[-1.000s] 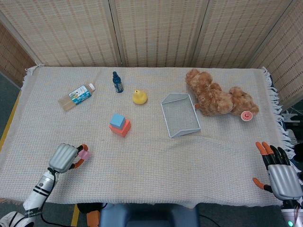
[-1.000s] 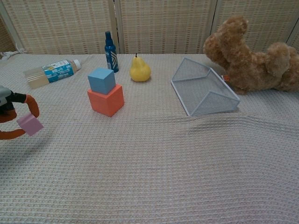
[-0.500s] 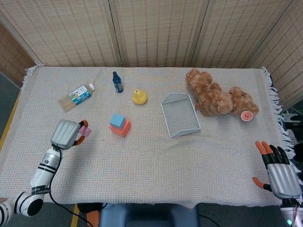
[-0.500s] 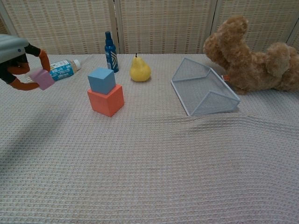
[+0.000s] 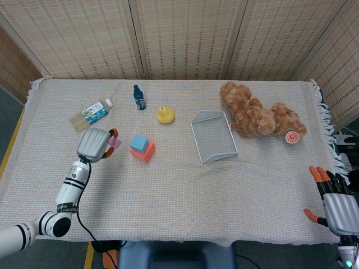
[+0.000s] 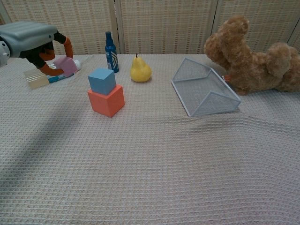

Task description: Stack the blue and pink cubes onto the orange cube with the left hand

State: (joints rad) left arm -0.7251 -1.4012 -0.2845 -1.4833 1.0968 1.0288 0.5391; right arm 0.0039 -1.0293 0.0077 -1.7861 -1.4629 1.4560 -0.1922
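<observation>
Left hand [image 5: 95, 144] at left of centre, raised off the surface [image 5: 168, 190], fingers [image 6: 67, 47] pinching the pink cube [image 6: 66, 66], blue cube [image 5: 139, 143] resting on orange cube [image 5: 145, 152] just to its right, right hand [image 5: 337, 208] at lower right edge, fingers spread, holding nothing.

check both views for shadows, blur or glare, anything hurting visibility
Chest view: even, soft light, no glare; a faint broad shadow crosses the woven tablecloth under the raised left hand, whose pink cube looks slightly soft. Head view: sharp, with small soft shadows beside the blue cube on the orange cube; the right hand is cut off at the frame's corner.
</observation>
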